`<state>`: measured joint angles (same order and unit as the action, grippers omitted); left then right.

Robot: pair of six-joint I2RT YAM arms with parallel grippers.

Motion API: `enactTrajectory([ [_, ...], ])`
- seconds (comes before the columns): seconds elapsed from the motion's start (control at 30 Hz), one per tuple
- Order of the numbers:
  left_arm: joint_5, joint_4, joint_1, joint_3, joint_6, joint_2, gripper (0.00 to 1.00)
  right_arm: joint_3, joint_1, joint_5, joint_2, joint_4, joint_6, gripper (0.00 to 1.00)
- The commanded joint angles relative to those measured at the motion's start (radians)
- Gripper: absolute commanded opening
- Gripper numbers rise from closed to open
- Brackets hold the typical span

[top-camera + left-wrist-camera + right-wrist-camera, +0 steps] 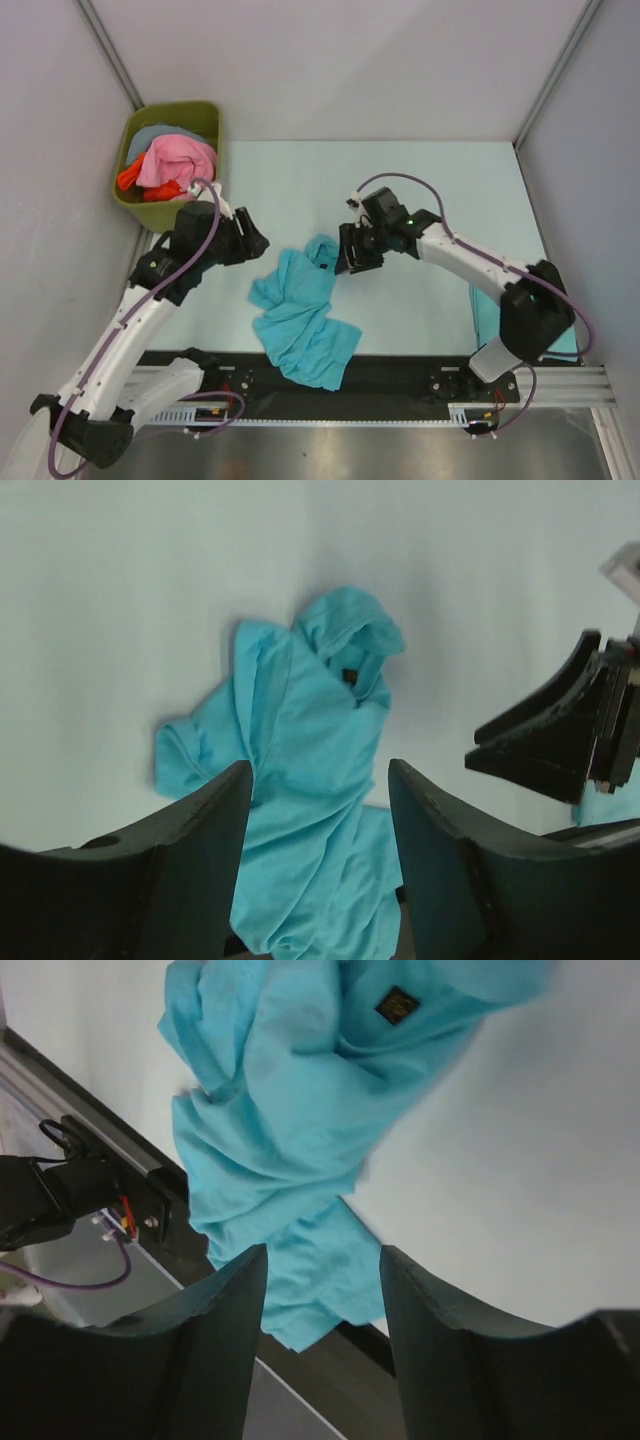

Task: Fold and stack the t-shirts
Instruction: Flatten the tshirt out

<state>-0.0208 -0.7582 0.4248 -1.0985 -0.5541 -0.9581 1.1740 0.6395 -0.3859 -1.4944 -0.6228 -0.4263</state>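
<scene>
A turquoise t-shirt (300,312) lies crumpled in the middle of the table, its lower end draped over the black front rail. In the left wrist view the t-shirt (300,740) is bunched up, its collar end farthest from the camera. The right wrist view shows the t-shirt (290,1110) with a small dark label near the neck. My left gripper (257,242) hovers open just left of the shirt's upper part, empty (320,780). The right gripper (350,260) stands open beside the collar end, holding nothing (322,1260). Another teal cloth (484,318) lies under the right arm.
An olive-green bin (142,214) stands at the back left with pink, red and grey-blue clothes in it. The black rail (400,378) runs along the table's near edge. Grey walls close in the table on both sides and behind.
</scene>
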Motion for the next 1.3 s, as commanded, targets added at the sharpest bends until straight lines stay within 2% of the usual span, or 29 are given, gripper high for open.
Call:
enactTrajectory([
  [0.0,0.004,0.010,-0.009,0.133,-0.033,-0.017,0.62,0.079,0.046,0.007,-0.122,0.219,-0.091,0.52],
  [0.1,0.065,0.037,-0.017,0.206,0.005,-0.097,0.66,0.200,0.058,-0.014,-0.303,0.209,-0.103,0.57],
  [0.17,0.055,0.074,-0.020,0.250,0.020,-0.128,0.66,0.269,0.057,0.057,-0.395,0.108,-0.094,0.59],
  [0.3,0.087,0.128,-0.035,0.275,0.046,-0.258,0.66,0.328,0.025,0.108,-0.421,0.081,-0.086,0.66],
  [0.33,0.093,0.132,-0.034,0.270,0.051,-0.275,0.66,0.346,0.008,0.114,-0.428,0.060,-0.077,0.71],
  [0.4,0.113,0.161,-0.034,0.284,0.068,-0.289,0.73,0.383,-0.007,0.159,-0.460,0.017,-0.040,0.74],
  [0.5,0.117,0.195,-0.032,0.293,0.104,-0.333,0.74,0.421,-0.034,0.179,-0.492,-0.005,0.012,0.75],
  [0.73,0.125,0.250,-0.034,0.175,0.175,-0.542,0.68,0.461,-0.040,0.170,-0.566,0.014,0.076,0.67],
  [0.87,0.147,0.246,-0.034,0.089,0.190,-0.675,0.44,0.458,-0.044,0.151,-0.584,0.034,0.074,0.58],
  [1.0,0.128,0.234,-0.035,0.057,0.197,-0.706,0.41,0.452,-0.044,0.101,-0.599,0.043,0.060,0.50],
  [1.07,0.122,0.227,-0.035,0.063,0.209,-0.711,0.35,0.449,-0.038,0.099,-0.609,0.044,0.055,0.42],
  [1.13,0.120,0.237,-0.035,0.077,0.214,-0.714,0.34,0.447,-0.040,0.102,-0.615,0.051,0.052,0.36],
  [1.27,0.142,0.249,-0.034,0.071,0.218,-0.751,0.31,0.457,-0.044,0.111,-0.615,0.051,0.043,0.38],
])
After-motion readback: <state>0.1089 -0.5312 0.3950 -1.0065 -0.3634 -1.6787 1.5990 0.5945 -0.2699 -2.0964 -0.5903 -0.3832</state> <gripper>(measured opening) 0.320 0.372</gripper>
